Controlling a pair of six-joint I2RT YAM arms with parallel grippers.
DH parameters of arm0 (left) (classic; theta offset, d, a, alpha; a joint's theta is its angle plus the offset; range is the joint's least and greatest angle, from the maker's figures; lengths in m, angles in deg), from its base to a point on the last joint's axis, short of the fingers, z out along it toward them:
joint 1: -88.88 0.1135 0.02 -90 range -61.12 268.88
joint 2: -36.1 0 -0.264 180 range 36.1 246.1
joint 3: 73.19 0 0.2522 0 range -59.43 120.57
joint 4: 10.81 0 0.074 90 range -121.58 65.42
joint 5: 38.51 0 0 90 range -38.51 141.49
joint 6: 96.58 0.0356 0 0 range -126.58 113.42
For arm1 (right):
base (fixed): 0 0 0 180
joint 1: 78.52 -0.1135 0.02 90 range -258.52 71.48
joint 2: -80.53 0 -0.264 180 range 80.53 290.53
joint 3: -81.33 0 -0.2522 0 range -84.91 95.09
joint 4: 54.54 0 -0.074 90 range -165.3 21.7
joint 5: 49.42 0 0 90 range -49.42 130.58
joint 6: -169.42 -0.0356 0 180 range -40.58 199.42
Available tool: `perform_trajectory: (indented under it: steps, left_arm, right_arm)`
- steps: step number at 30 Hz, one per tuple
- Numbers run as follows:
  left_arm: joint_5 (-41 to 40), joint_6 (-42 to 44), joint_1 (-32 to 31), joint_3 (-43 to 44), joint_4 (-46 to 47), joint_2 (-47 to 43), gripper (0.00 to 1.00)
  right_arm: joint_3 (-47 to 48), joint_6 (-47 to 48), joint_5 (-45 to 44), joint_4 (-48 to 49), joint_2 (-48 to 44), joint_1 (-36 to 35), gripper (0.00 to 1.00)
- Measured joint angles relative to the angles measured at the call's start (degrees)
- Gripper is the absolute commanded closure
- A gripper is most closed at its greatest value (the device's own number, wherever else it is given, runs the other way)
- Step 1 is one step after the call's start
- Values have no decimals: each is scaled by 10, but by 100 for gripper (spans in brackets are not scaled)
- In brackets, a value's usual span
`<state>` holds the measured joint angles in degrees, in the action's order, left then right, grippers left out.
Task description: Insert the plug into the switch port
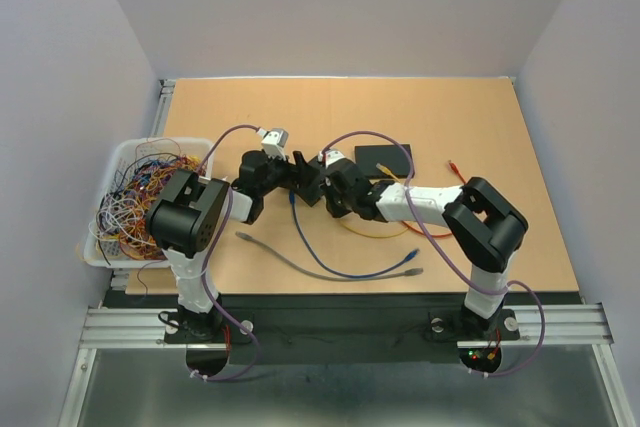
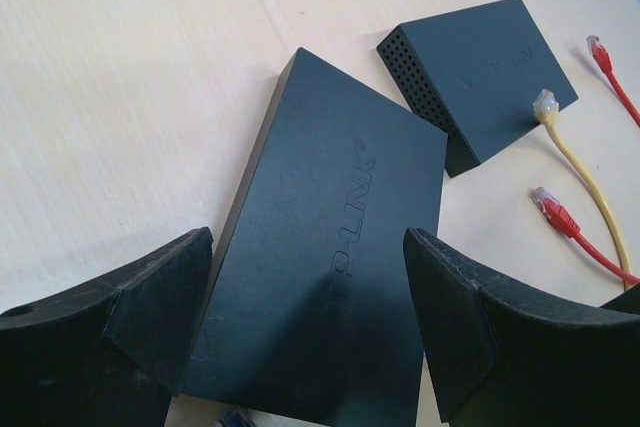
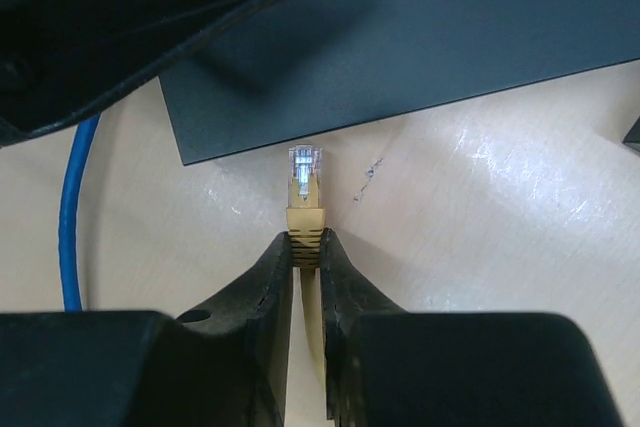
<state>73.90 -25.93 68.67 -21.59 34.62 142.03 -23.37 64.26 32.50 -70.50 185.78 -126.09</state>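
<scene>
My right gripper (image 3: 306, 239) is shut on a yellow plug (image 3: 305, 195), whose clear tip points at the near edge of the black TP-LINK switch (image 3: 420, 37), a short gap away. No port shows on that edge. In the left wrist view the switch (image 2: 330, 277) lies flat between the wide open fingers of my left gripper (image 2: 308, 247), which hovers over it without touching. From above, both grippers (image 1: 300, 175) (image 1: 325, 192) meet mid-table and hide most of the switch.
A second black box (image 2: 480, 77) lies to the right of the switch, a loose yellow plug (image 2: 545, 105) resting on it. Red plugs (image 2: 555, 209) lie to its right. Blue cable (image 1: 300, 237) and grey cable (image 1: 330, 269) trail toward the front. A white bin of wires (image 1: 140, 197) stands at the left.
</scene>
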Motion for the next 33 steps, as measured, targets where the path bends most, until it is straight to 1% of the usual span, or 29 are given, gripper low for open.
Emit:
perform_trajectory:
  steps: [14, 24, 33]
  left_arm:
    - [-2, 4, -1, 0, -2, 0, 12]
    - [-14, 13, -5, 0, -3, 0, 12]
    - [-25, 19, -7, 0, -4, 0, 12]
  right_arm:
    - [12, 11, -32, -3, 11, -3, 100]
    - [25, 17, -33, -9, 19, -5, 100]
    - [35, 17, -45, -12, 25, -27, 100]
